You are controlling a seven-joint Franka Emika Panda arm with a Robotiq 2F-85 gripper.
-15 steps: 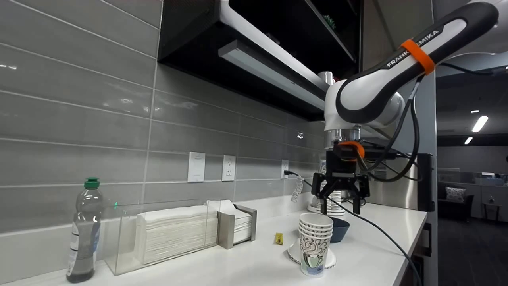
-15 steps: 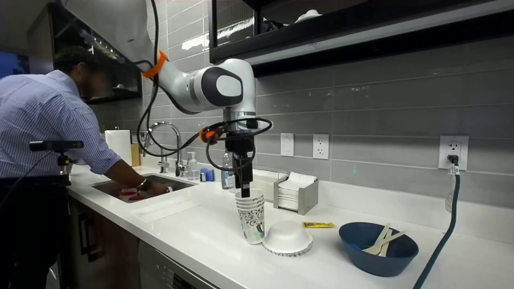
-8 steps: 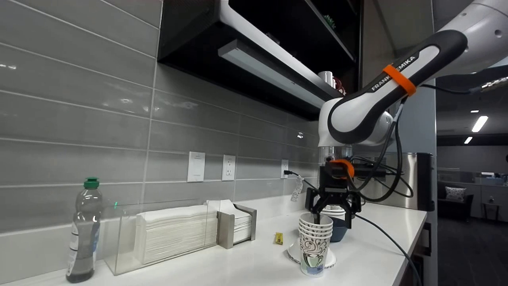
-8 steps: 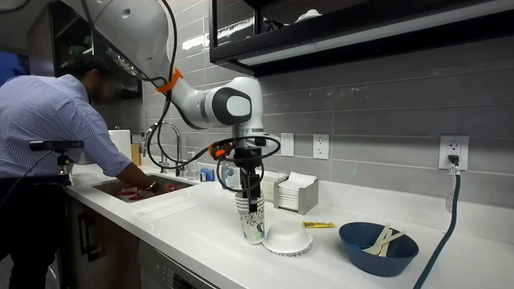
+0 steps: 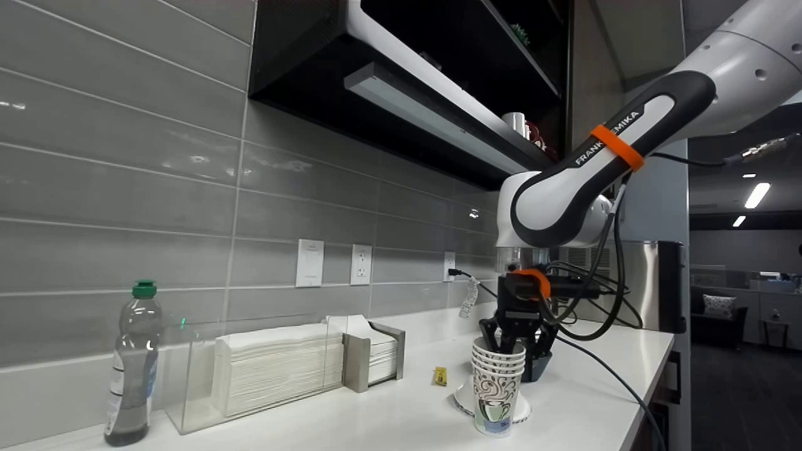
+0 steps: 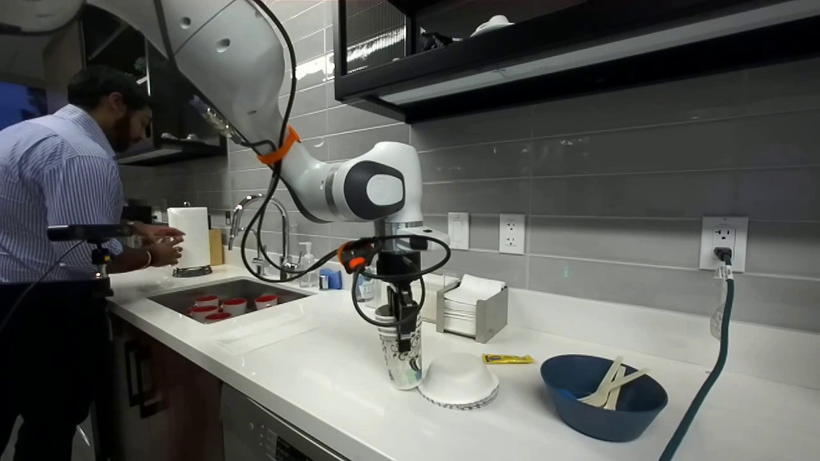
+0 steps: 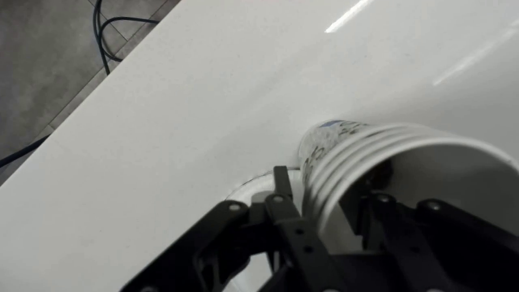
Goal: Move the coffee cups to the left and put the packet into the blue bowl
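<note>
While the gripper [image 7: 318,196] straddles one side of the cups [image 5: 495,394], with one finger inside the top one and the other outside, its fingers [image 7: 282,180] stand apart; from the wrist view I make out a gap on the outer side, so I judge that nothing is pinched yet. The cups stand upright, nearer the front edge of the counter [image 6: 320,378] than the packet [image 6: 507,359], which lies flat toward the back edge. The blue bowl [image 6: 608,419], with pale utensils [image 6: 604,392] in it, sits farther from the sink [image 6: 288,294] than either. Neither half of the task looks done.

What worries me is the grip. Thin paper may dent if the fingers squeeze hard, while a weak squeeze could let the lower cups slide out of the nest on the way up. Held by one side only, the cups could also swing and tip. The paper bowls [image 6: 460,381] are just beside, perhaps touching, and a low drag might shove them along or trip the cups; a drift toward the front edge risks a fall. Later, the packet is so thin that the fingers may only push it about, and the utensils could prop it across the rim of the blue bowl.
</note>
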